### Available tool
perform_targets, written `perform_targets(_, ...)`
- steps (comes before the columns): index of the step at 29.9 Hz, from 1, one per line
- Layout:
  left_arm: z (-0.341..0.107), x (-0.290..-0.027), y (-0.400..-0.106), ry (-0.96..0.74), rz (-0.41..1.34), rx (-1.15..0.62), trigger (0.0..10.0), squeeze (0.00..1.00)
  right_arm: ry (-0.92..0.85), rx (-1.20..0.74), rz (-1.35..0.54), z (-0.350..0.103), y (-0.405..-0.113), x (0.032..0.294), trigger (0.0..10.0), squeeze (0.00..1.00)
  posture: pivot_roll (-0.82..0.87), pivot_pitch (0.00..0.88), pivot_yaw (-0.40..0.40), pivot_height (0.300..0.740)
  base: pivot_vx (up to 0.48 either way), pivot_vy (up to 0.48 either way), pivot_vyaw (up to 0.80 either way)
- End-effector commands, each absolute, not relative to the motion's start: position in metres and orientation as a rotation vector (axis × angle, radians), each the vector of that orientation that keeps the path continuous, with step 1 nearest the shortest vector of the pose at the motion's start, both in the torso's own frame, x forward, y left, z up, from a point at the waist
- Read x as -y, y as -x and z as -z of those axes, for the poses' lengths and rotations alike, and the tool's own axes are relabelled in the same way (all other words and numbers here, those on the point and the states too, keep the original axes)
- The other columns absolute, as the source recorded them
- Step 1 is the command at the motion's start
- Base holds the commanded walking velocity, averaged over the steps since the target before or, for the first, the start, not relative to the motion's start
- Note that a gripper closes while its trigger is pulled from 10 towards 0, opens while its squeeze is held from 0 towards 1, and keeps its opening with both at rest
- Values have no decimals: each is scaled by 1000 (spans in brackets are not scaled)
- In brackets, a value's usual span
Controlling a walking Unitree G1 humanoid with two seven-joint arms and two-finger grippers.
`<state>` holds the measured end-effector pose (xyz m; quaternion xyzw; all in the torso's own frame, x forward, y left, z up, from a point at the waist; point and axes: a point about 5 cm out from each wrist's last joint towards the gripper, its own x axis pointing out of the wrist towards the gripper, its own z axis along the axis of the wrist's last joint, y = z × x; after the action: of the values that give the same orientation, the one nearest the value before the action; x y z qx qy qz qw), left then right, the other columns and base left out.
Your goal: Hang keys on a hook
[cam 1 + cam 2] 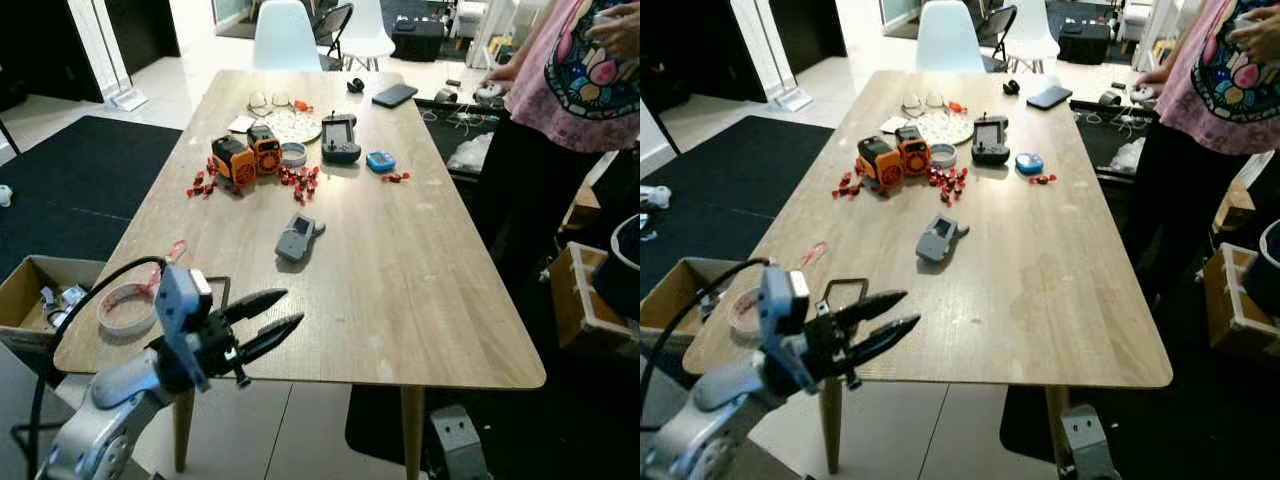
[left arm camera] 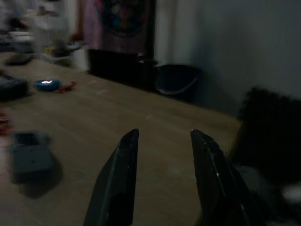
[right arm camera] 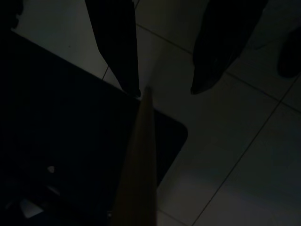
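Left gripper (image 1: 290,308), fingers apart and empty above the wooden table (image 1: 420,300); locate keys and square up before closing; right gripper (image 3: 164,89) apart

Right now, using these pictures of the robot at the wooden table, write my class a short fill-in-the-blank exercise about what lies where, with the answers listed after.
1. The left end effector hovers at the table's near edge with its two black fingers ____.
2. The grey handheld device lies ____ on the tabletop, near the middle.
3. The roll of tape sits near the table corner on the robot's ____ side.
4. The person in the pink shirt stands on the robot's ____ side of the table.

Missing words: open; flat; left; right
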<state>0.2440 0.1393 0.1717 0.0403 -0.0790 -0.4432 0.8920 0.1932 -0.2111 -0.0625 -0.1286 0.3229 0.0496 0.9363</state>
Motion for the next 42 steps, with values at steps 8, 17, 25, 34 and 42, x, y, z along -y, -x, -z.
perform_targets(8,-138,-131,-260,-309,739,39,10000,0,259,-690,-107,67,-189,206,10000,0,11,64,-1,740,0,0,0)
perform_targets(17,-138,-153,-274,-269,470,17,10000,0,258,-700,-117,69,-186,202,10000,0,17,69,-5,740,0,0,0)
perform_targets(25,-126,-174,-285,-309,231,-70,10000,0,259,-706,-125,70,-188,199,10000,0,23,76,-6,740,0,0,0)
perform_targets(34,-118,-176,-285,-326,222,-123,10000,851,258,-705,-131,70,-189,196,10000,0,28,84,-5,740,0,0,0)
perform_targets(42,-107,-172,-267,-318,363,-226,10000,0,258,-705,-131,70,-189,197,10000,0,25,87,-5,740,0,0,0)
